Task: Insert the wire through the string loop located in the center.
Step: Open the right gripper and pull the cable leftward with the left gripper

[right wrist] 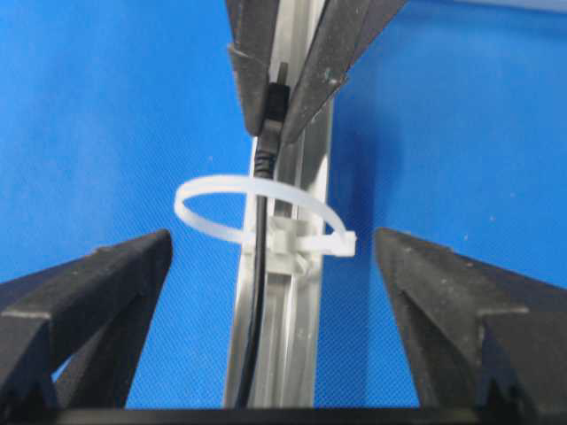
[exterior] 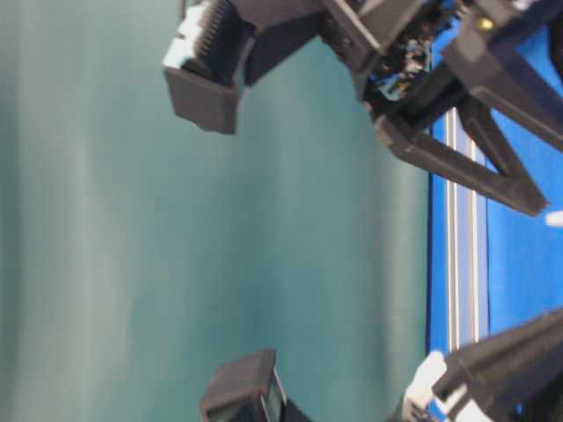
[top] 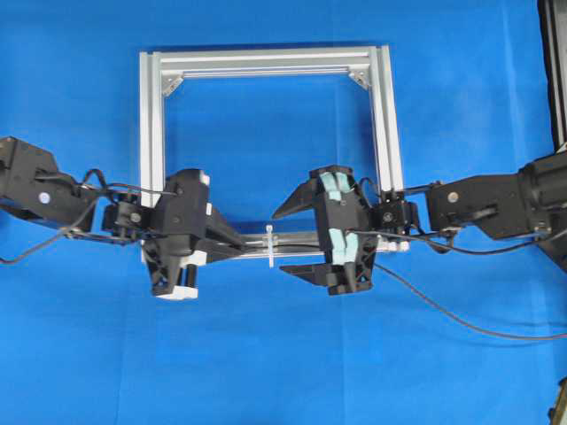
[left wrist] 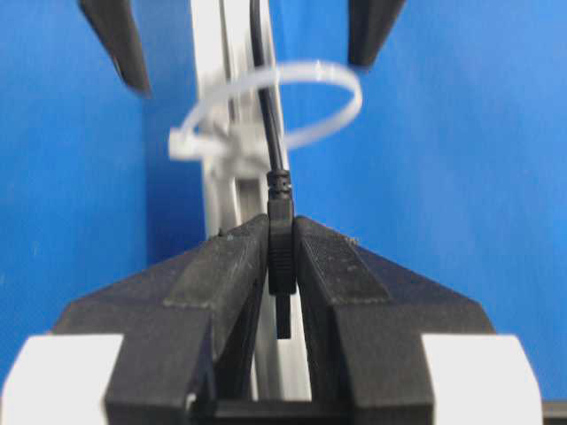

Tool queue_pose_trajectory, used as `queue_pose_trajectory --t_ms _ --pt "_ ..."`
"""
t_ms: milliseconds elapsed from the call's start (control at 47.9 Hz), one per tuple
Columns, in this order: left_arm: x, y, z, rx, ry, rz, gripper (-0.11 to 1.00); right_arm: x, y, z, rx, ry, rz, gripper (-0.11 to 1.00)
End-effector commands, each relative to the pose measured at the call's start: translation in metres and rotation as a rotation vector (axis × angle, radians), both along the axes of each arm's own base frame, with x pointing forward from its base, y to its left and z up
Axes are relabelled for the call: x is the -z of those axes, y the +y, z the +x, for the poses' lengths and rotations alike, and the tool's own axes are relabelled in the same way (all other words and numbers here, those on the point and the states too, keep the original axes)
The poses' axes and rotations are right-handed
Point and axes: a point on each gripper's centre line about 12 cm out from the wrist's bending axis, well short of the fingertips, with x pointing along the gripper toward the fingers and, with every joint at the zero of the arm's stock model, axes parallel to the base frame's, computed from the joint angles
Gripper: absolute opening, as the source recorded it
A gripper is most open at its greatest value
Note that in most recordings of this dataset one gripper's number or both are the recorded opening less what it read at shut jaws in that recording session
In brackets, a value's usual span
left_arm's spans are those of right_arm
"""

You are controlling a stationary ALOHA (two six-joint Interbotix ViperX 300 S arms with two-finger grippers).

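Wire threaded through loop.
Left claw [left wrist: 282, 266] clamps the wire [left wrist: 268, 115] plug just past the string loop [right wrist: 257, 217]; right claw [right wrist: 275, 266] stands wide open, holding nothing. Risk: tugging could drag the loop or slip the plug.

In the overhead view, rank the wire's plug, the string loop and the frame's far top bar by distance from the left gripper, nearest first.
1. wire plug: clamped in the left gripper.
2. string loop: just right of its tips, on the near bar.
3. aluminium frame top bar: farthest, at the back.

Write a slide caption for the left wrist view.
Left gripper clamps the wire by its plug, cable passing through the string loop.
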Motion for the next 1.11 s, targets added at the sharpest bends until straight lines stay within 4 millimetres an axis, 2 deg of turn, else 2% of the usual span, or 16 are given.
queue_pose_trajectory --t_ms 0,313,543,835,961,1086 --pt "-0.015 0.0 -0.004 0.002 -0.044 -0.005 0.09 -0.015 0.001 -0.002 -0.006 -0.04 0.001 0.85" --pt "-0.02 0.006 -0.052 0.004 -0.038 -0.005 0.09 -0.014 0.002 -0.015 -0.01 -0.029 0.005 0.86" --pt "-0.02 0.009 -0.091 0.009 -0.032 -0.018 0.09 -0.022 0.004 -0.015 -0.013 -0.038 0.009 0.86" --pt "-0.019 0.003 -0.139 0.037 -0.039 -0.079 0.09 -0.03 0.004 -0.014 -0.013 -0.059 0.01 0.86" --pt "-0.022 -0.002 -0.147 0.072 -0.055 -0.078 0.09 -0.031 0.004 -0.013 -0.012 -0.062 0.012 0.86" --pt "-0.02 -0.004 -0.143 0.079 -0.045 -0.066 0.09 -0.031 0.004 -0.013 -0.012 -0.063 0.012 0.86"
